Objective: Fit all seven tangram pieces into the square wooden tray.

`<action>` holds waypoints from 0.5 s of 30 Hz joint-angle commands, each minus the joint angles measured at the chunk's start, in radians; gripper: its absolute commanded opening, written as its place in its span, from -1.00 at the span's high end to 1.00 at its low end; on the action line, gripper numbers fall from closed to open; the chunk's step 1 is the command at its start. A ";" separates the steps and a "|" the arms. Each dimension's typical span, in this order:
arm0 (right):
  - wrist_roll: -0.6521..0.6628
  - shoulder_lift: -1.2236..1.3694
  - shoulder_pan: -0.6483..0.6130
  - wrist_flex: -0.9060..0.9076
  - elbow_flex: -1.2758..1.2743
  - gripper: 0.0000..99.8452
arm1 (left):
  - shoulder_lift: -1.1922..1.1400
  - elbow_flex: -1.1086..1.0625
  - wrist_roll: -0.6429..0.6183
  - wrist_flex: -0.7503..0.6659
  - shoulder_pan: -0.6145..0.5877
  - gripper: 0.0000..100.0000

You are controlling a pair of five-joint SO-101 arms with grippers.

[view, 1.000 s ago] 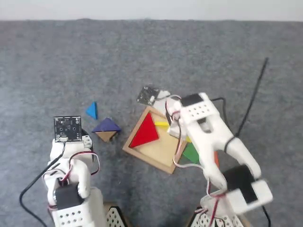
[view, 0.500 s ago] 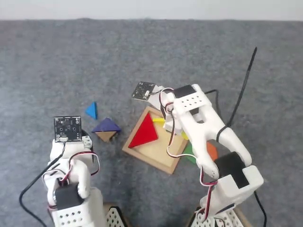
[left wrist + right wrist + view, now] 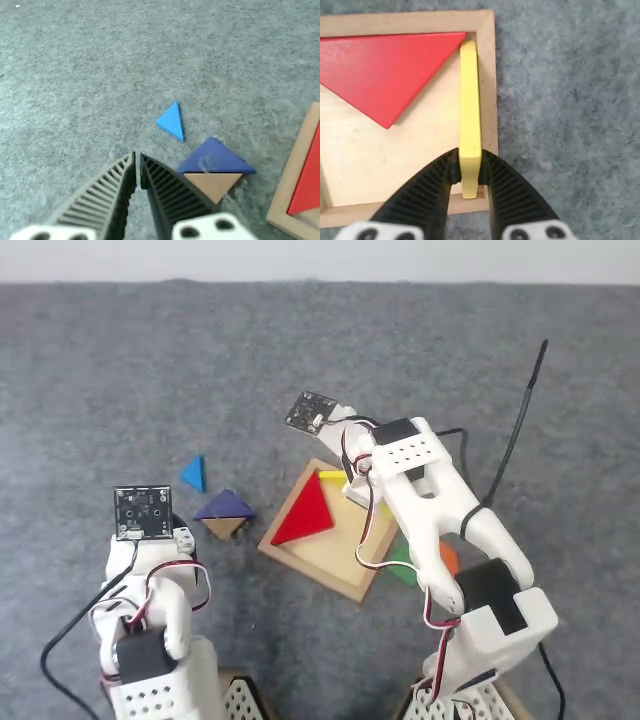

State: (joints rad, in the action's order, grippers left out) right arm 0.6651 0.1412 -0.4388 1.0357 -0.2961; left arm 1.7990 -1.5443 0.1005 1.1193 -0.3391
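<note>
Nearest, at the lower left of the high view, the left hand (image 3: 137,164) hangs over the grey counter (image 3: 150,370), its ribbed black fingers (image 3: 165,192) pressed together and gripping nothing. Just beyond it a dark blue triangle (image 3: 215,160) and a smaller tan triangle (image 3: 212,184) lie flat, touching along one long side so that together they make a diamond. A little farther off, apart from them, lies a small light blue triangle (image 3: 171,121). In the middle of the high view sits the square wooden tray (image 3: 330,552), turned corner-on, pale wood with a raised rim. A large red triangle (image 3: 305,515) lies flat inside it toward its upper left side, and much of the floor is bare. At the tray's right edge a green piece (image 3: 403,565) and an orange piece (image 3: 449,558) rest on the counter, both partly hidden under the right arm, so their shapes cannot be told. Farthest, near the tray's upper corner, the right hand (image 3: 469,167) is clamped on a yellow piece (image 3: 469,100). This piece stands on its thin edge just inside one tray wall, running along it, and its far end meets a point of the red triangle.
</note>
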 commanded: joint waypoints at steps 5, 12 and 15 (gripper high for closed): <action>-0.011 -0.041 0.005 -0.016 -0.012 0.88 | 0.020 0.012 0.012 0.002 -0.003 0.97; -0.011 -0.064 -0.039 0.104 -0.023 0.33 | 0.020 0.012 0.012 0.002 -0.003 0.97; -0.011 -0.122 -0.097 0.150 -0.028 0.39 | 0.020 0.012 0.012 0.000 -0.003 0.97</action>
State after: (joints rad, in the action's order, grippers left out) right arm 0.6621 0.1366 -0.4664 1.1262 -0.3314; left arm 1.7990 -1.5443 0.1005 1.1193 -0.3391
